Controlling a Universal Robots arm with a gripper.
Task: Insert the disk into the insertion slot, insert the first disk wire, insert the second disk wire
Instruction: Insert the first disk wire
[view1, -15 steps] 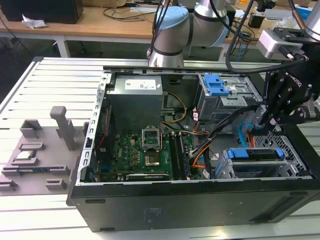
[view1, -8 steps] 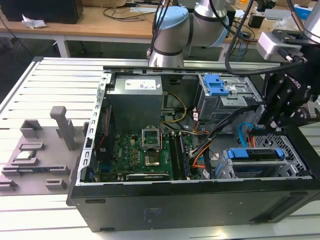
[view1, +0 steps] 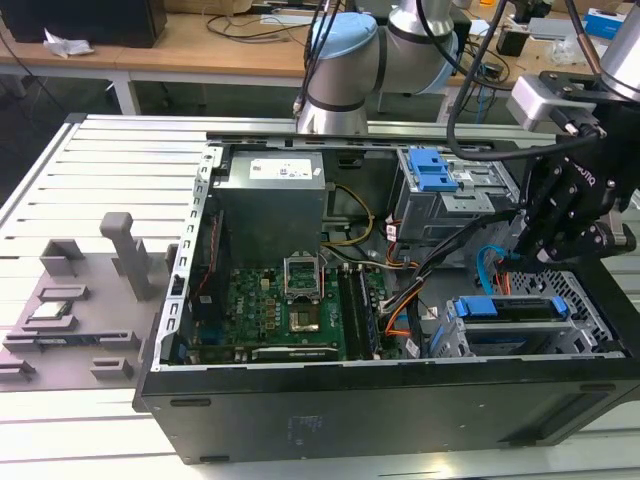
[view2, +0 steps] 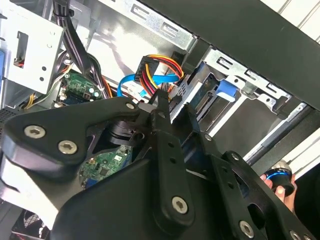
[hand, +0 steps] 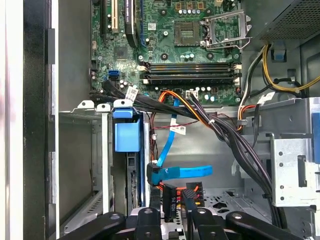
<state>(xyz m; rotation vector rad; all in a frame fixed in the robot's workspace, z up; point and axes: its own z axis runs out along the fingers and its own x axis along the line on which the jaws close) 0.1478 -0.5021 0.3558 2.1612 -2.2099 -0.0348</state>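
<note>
- Now, the disk (hand: 126, 136) is home. It sits edge-on in the slot (view1: 452, 336) with its blue carrier tab showing, in the case (view1: 350, 420) corner at the exterior view's right, near edge.
- The case lies open on the counter (view1: 100, 160).
- The gripper (hand: 175, 214) hovers just beside the slot's open end. Its fingers are drawn in narrow on a black plug (hand: 170, 201) with red, orange and yellow leads.
- That reads as a proper pinch, though the contact faces are hidden.
- A blue cable (hand: 185, 172) has its head just beside the disk's edge; I can't tell whether it is seated.
- My call: the disk step is done and a wire step is in hand, with the plug carried but not yet in the disk.
- To do it well, square the plug to the disk's socket edge first. A keyed plug goes in one way only, so line it up before pressing.
- The push should run straight along the disk's length, with no twist or rocking.
- The blue cable is close enough to get trapped between plug and disk.
- The black wire bundle (hand: 225, 145) crosses nearby, and taut leads could drag the plug askew in the grip.
</note>
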